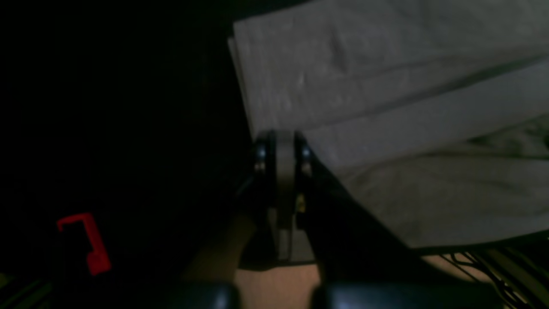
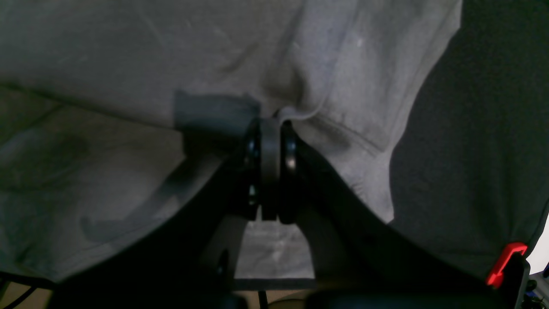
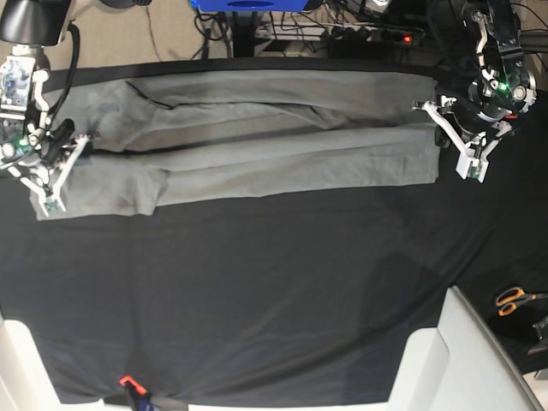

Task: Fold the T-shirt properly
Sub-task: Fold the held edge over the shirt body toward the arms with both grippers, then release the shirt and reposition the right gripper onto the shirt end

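Note:
The grey T-shirt (image 3: 257, 145) lies folded into a long band across the far part of the black table cloth (image 3: 257, 291). At the band's left end in the base view, my right gripper (image 3: 50, 175) is shut on the T-shirt. In the right wrist view the fabric (image 2: 128, 64) puckers at that gripper's (image 2: 270, 126) tips. At the other end, my left gripper (image 3: 458, 145) is shut at the shirt's edge. The left wrist view shows that gripper (image 1: 281, 141) pinching where a folded layer of the shirt (image 1: 386, 86) begins.
Orange-handled scissors (image 3: 515, 300) lie at the right edge. White blocks stand at the near right (image 3: 462, 360) and near left (image 3: 21, 360) corners. A red clip (image 3: 127, 379) holds the cloth's near edge. Cables and a blue object (image 3: 248, 4) lie beyond the far edge.

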